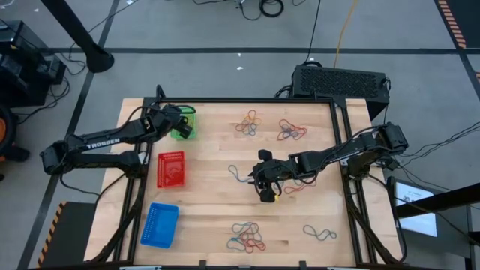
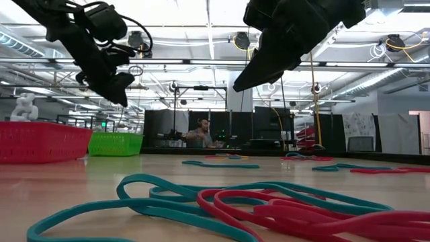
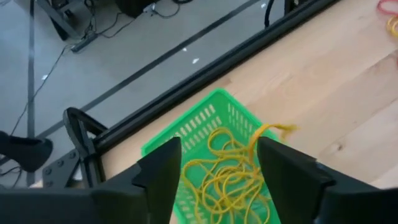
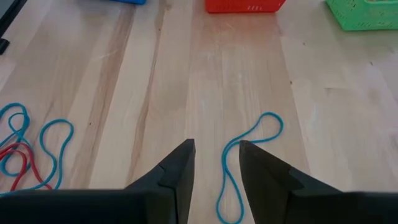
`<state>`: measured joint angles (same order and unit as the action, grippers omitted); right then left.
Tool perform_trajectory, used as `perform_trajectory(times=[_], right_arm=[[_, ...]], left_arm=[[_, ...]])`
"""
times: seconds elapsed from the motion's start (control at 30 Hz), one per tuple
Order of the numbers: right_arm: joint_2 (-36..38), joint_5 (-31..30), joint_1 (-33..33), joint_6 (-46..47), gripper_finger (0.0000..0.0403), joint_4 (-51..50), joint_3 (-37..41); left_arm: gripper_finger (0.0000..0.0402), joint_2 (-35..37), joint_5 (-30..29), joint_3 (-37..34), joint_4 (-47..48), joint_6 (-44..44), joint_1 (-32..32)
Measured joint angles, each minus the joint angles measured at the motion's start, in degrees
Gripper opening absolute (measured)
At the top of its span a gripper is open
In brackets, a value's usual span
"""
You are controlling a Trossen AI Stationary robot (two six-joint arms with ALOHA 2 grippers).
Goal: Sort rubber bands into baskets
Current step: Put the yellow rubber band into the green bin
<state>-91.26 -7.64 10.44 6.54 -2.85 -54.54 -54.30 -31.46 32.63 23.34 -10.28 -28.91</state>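
The left gripper (image 3: 217, 171) hangs with fingers spread over the green basket (image 1: 184, 124) at the table's far left, a tangle of thin yellow-orange rubber bands (image 3: 227, 180) lying inside. The red basket (image 1: 171, 169) and blue basket (image 1: 159, 224) sit nearer. Mid-table, the right gripper (image 4: 216, 163) hovers, fingers parted, over a long, limp blue rubber band (image 4: 245, 162).

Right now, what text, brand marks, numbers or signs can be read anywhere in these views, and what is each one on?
"TROSSEN": white letters along the left arm, seen in the high view.
Red basket: small raised marks on its wall in the right wrist view, too small to read.
Papers on the floor to the right of the table: print too small to read.
Nothing else legible.
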Motion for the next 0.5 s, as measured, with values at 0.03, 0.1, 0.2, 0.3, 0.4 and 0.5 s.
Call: perform_trajectory(times=[0.03,0.1,0.2,0.3,0.4,0.5], right_arm=[[-0.01,0.00,0.00,0.03,0.0118,0.00,0.00],[-0.02,0.00,0.00,0.03,0.0118,0.00,0.00],[-0.02,-0.02,0.00,0.05,0.0118,0.00,0.01],[-0.02,-0.04,0.00,0.42,0.0118,-0.47,0.02],[-0.02,-0.35,-0.12,0.49,0.0118,-3.32,0.02],[0.73,-3.50,-1.45,-0.43,0.0118,-7.61,0.07]], left_arm=[[0.0226,0.00,0.00,0.44,1.01,0.01,0.00],[0.0235,0.00,0.02,1.50,3.03,-0.03,0.00],[0.0242,0.01,1.26,2.87,6.06,-0.08,0.05],[0.0242,0.02,5.33,4.60,8.22,-0.17,0.04],[0.0242,0.05,8.09,5.94,10.42,-1.92,0.06],[0.0242,1.03,11.11,6.13,10.47,-3.70,0.11]])
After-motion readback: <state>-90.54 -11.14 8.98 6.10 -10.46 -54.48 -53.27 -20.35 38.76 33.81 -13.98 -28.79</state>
